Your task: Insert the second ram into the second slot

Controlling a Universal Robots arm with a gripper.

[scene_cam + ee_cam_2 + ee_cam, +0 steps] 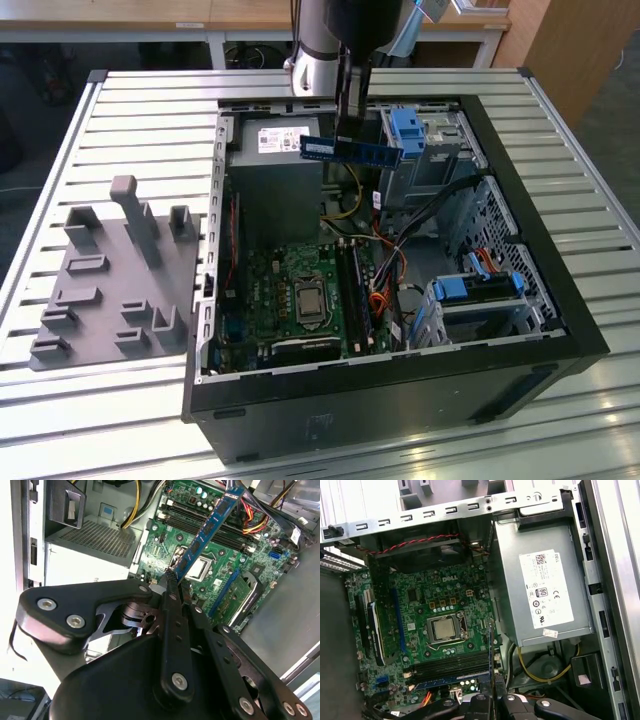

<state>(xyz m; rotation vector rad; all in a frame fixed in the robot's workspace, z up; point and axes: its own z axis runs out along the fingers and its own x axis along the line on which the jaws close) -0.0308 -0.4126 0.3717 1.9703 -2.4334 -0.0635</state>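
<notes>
The tool [349,138] is clamped on the second ram [380,152], its fingers closed flat against the two broad faces near the middle of the upper long edge. In the exterior view the stick juts out level to either side of the tool. It hangs in the air inside the open computer case [560,300], well above the motherboard [285,290] that lies beneath the tool, and it touches nothing else. In the second wrist view the stick [210,527] runs out from the fingertips of the tool [173,582] over the memory slots [200,517]. In the first wrist view it [492,650] shows edge-on just beyond the tool [495,697], with the slots [450,667] and the processor socket [445,628] below. I cannot tell which slot is the second. The stick looks very light and stiff, a thin bare board that would not sag but could crack or twist if loaded unevenly. Its faces are smooth and probably slippery, so a firm pinch is called for. The dark chips and the contact edge look delicate. The best hold is likely this one, at the centre and high up, leaving the lower edge free and the weight balanced. The case rests on the slatted desk [150,100].
</notes>
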